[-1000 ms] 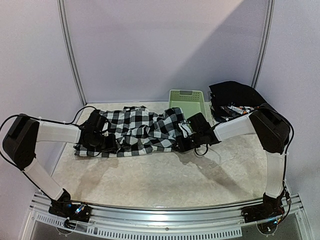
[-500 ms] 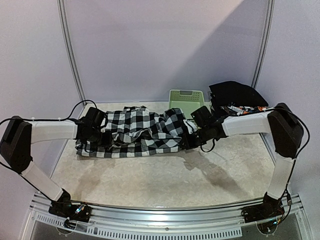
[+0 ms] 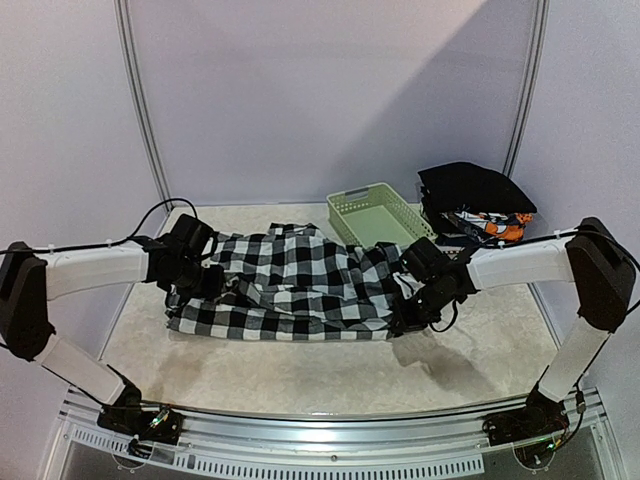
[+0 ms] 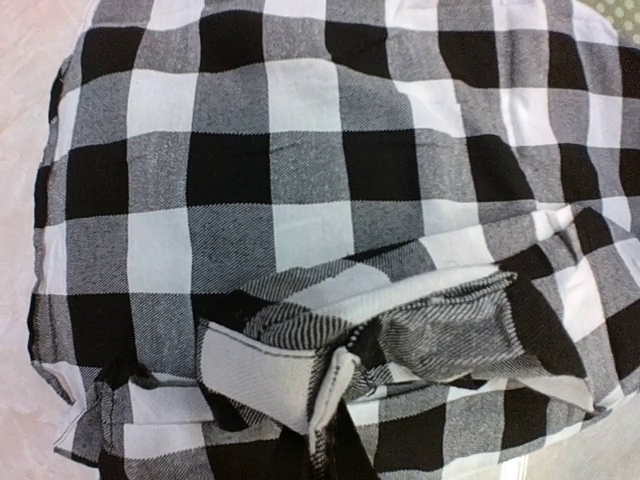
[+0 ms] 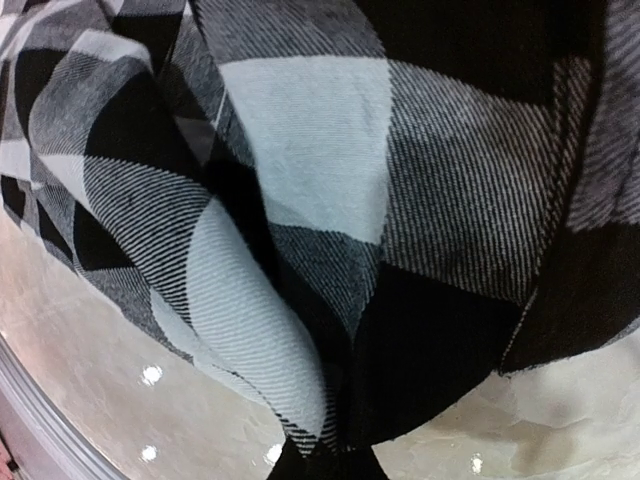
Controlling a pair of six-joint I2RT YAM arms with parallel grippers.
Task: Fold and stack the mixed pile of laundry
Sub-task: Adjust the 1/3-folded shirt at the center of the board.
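Checked shirt (image 3: 290, 285) is stretched crosswise over the middle of the desk (image 3: 330, 365), nearer the far edge than the near one. It's rumpled with several folds, not flat.

Left pincer (image 3: 195, 275): at the shirt's left end, toward the desk's left edge, clamped tight on the fabric. In the left wrist view the fingers are hidden. A gathered fold with a white hem bunches at bottom centre, and the rest of the shirt (image 4: 300, 200) spreads away from it. A strip of pale desk (image 4: 20, 60) shows on the left.

Right pincer (image 3: 415, 305): at the shirt's right end, on its near side and short of the desk's right edge, also closed on the fabric. In the right wrist view just the black fingertips show, at the bottom. The shirt (image 5: 300, 150) hangs across the lens and narrows to a pinch at bottom centre. Glossy desk (image 5: 500, 430) shows underneath, so that end is off the surface.

Rest of the pile is in the far right corner, with the black cloth (image 3: 470, 185) on top of the orange-blue-white printed pieces (image 3: 495, 222). It's apart from the shirt.

Pale green basket (image 3: 375, 212) is at the far edge, right of centre, skewed. Its near side is just beside the shirt's far edge; can't tell if they touch.
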